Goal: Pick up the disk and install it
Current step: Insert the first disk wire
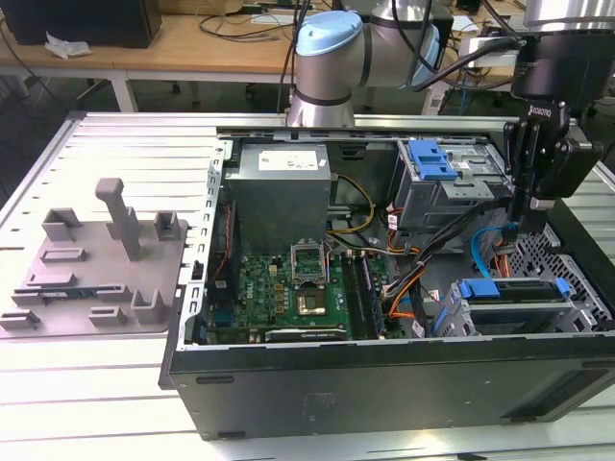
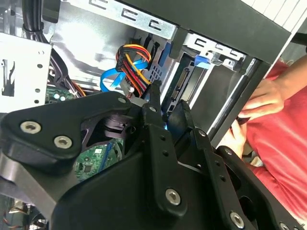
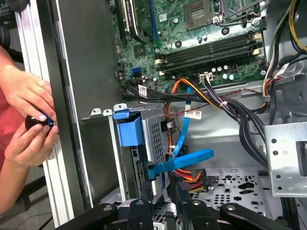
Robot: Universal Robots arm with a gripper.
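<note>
- Two fingers [image 2: 154, 98] of the gripper [image 2: 167, 109] stand apart with nothing between them, poised just above the drive cage [image 3: 158, 136].
- The disk [image 1: 527, 295] appears to stand on edge inside that cage, with blue rails at either end; little of it shows.
- I judge it rigid metal, dense for its size, smooth-faced and sensitive to shock. The place to take hold is across its flat faces near the upper edge, clear of the connector end.
- Beside the cage, a blue ribbon cable [image 3: 184, 160] and orange-red wires [image 3: 189, 174] crowd the approach.
- Beyond the cage lies the motherboard [image 1: 279, 279]; a person's hands [image 3: 29, 98] are busy outside the case wall [image 3: 72, 96], next to the cage.
</note>
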